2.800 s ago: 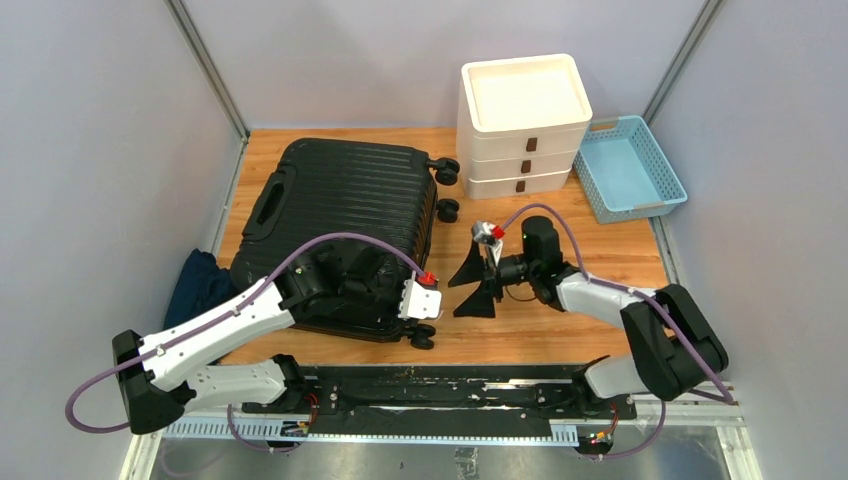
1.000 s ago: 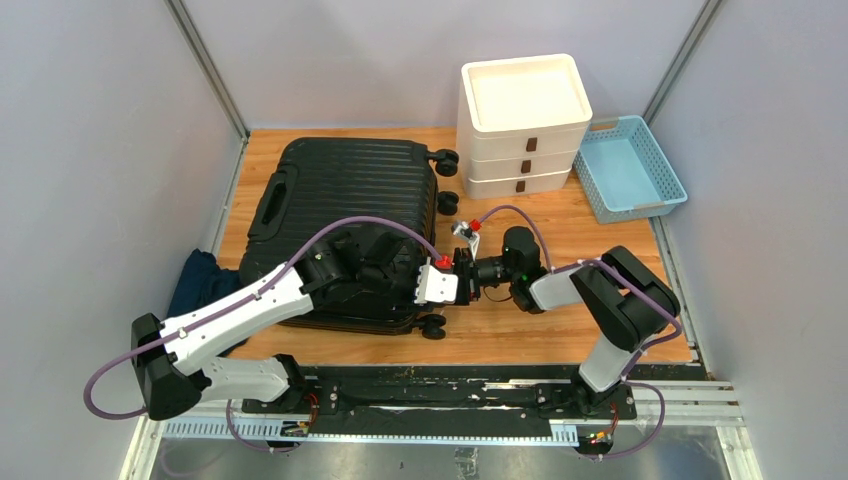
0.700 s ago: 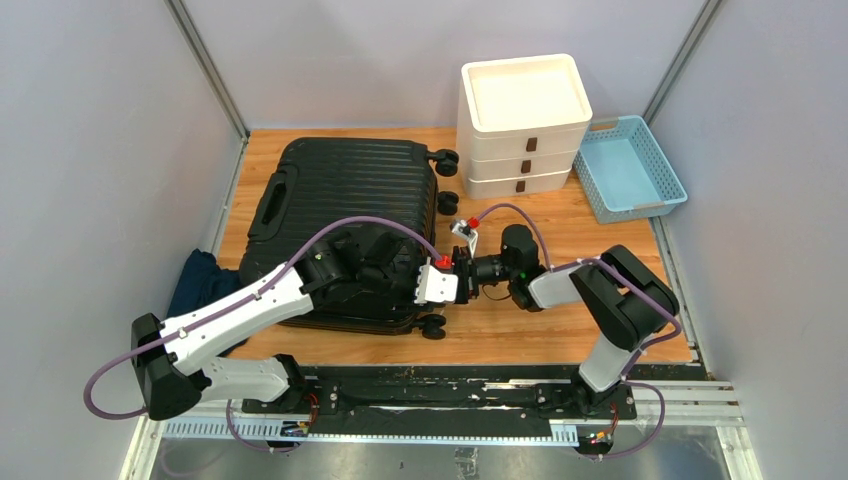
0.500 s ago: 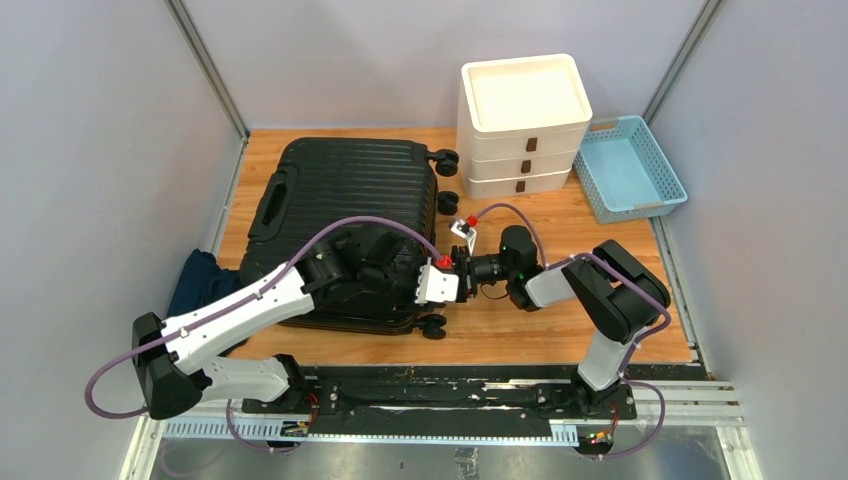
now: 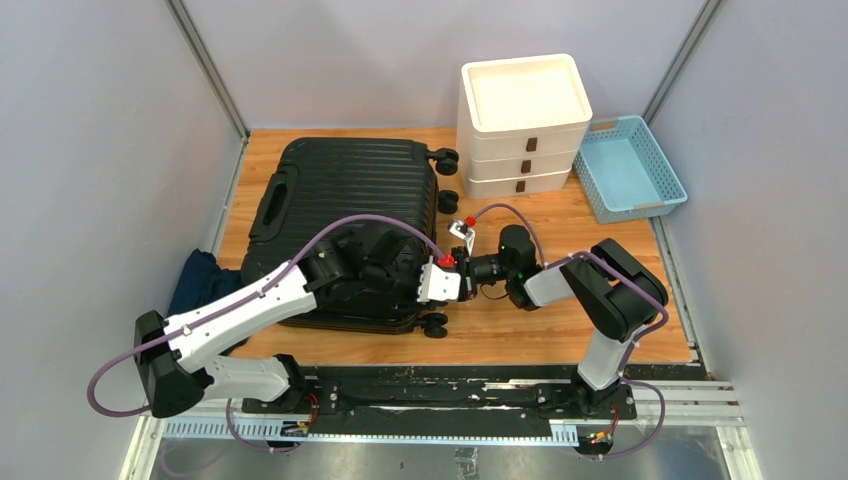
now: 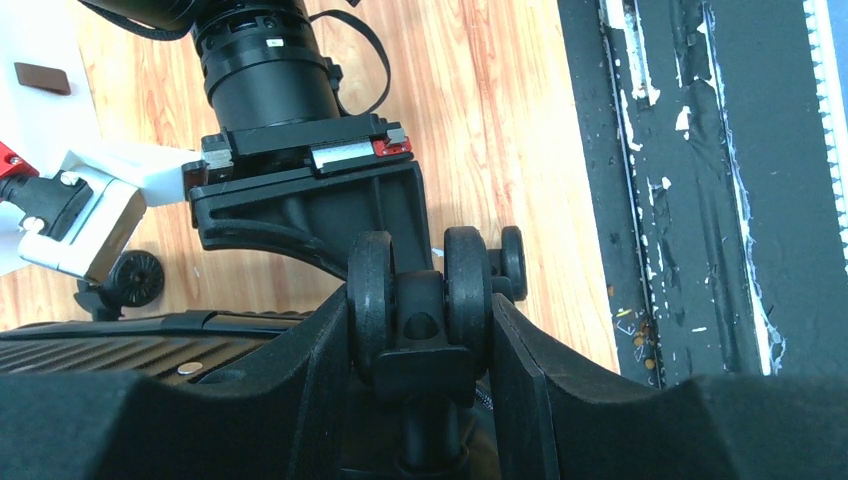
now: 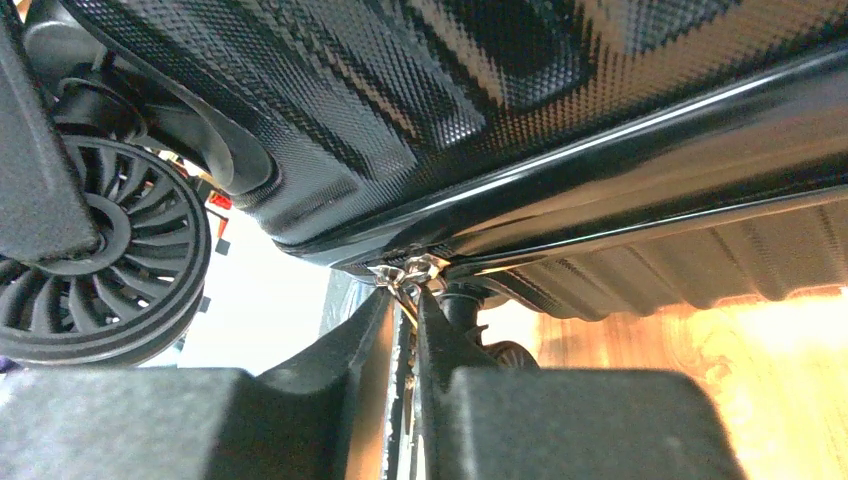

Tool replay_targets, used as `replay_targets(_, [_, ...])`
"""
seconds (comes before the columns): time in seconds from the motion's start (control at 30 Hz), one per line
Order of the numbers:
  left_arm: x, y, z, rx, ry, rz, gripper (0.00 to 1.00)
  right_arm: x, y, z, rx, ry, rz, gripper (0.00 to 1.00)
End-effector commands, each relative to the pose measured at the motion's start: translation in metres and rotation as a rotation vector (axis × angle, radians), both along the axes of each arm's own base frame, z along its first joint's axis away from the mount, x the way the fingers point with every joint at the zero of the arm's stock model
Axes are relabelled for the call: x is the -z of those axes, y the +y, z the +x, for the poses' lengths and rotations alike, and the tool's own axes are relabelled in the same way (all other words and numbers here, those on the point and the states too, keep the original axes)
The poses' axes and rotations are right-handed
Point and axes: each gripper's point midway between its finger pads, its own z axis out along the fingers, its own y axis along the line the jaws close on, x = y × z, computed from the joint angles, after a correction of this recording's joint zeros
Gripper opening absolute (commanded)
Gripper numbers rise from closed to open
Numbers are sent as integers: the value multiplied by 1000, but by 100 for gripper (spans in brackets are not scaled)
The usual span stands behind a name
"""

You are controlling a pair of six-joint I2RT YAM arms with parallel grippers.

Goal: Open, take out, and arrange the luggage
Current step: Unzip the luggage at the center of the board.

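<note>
The black ribbed luggage [image 5: 340,190] lies flat and closed on the wooden table. My left gripper [image 6: 420,305] is at its near right corner, shut on a double caster wheel [image 6: 372,290], with a finger pressed against each side. My right gripper [image 7: 408,292] comes in from the right under the shell's edge. Its fingers stand nearly together, pinching the silver zipper pull [image 7: 404,272] on the zipper line. In the top view both grippers meet at that corner [image 5: 452,276].
A white stacked drawer unit [image 5: 523,125] stands behind the suitcase's wheels, with a light-blue mesh basket [image 5: 630,165] to its right. Dark blue cloth [image 5: 200,280] lies off the table's left edge. A black rail [image 5: 450,385] runs along the near edge.
The right gripper moved left to the suitcase's corner and closed its fingers on the zipper pull. The left gripper has kept its hold on the wheel and barely shifted.
</note>
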Motion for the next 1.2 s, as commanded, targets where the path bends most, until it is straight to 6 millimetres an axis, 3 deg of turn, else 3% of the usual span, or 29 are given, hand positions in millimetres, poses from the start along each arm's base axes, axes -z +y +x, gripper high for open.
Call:
replay_targets(0.0, [-103,-34,18,61,-240,-306,0,-6,-2,-4,-17,-42,11,14])
replay_targets(0.4, [-104,-37,18,59,-231,-324,0,2,-1,-3,-3,6,-28,19])
replay_targets(0.6, [-103,-40,22,49,-230,-326,0,3,-3,-5,-1,41,-41,0])
replay_targets(0.93, [-111,-56,35,8,-226,-384,0,1,-10,-19,45,70,-85,0])
replay_targets(1.17, [-127,-76,55,-57,-237,-473,0,6,-21,-17,106,84,-134,0])
